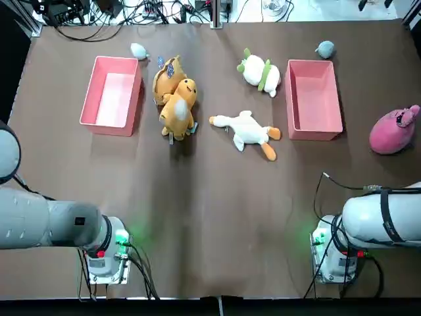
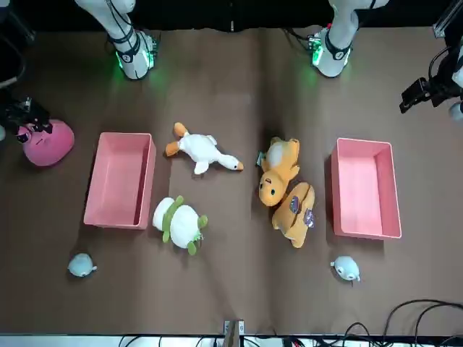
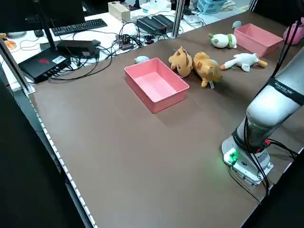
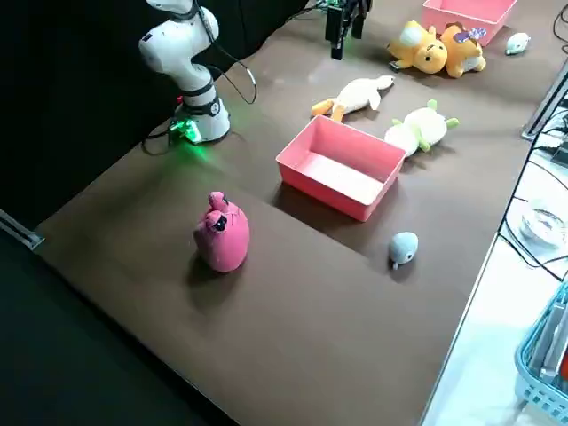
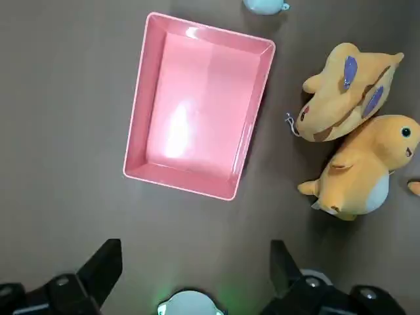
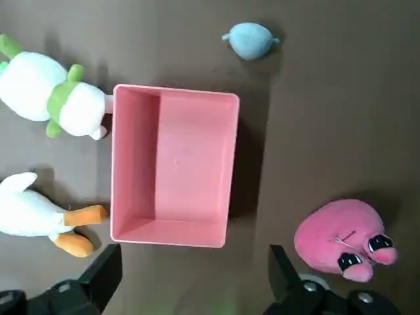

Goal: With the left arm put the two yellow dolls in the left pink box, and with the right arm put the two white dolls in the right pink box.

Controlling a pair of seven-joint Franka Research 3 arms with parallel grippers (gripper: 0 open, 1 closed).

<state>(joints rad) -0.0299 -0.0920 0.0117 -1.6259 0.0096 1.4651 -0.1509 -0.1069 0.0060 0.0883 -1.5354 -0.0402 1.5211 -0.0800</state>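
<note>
Nearest the bases: left hand [image 5: 190, 279] hovering high over the brown worktop [image 1: 210, 217], fingers spread wide, nothing between them. Same story with the right hand [image 6: 190, 275], wide open and carrying nothing, hanging above the robot's right side.

Further out on the left side, the left pink box [image 1: 112, 95], nothing inside. Just beside it toward the middle, two yellow dolls lying on the worktop and touching each other: the nearer yellow doll [image 1: 179, 109] with a pale belly, and right behind it the farther yellow doll [image 1: 167, 78] with purple patches.

Middle of the worktop, a white goose doll [image 1: 248, 130] with orange feet, flat on its side. Just beyond it, a white doll with green bits [image 1: 259, 72], close to the far corner of the right pink box [image 1: 312, 99], also holding nothing.

Off to the right of that box, a pink plush [image 1: 393, 130]. Farthest out, a small grey-blue plush [image 1: 325, 49] past the right box and another small pale plush [image 1: 139, 51] past the left box.
</note>
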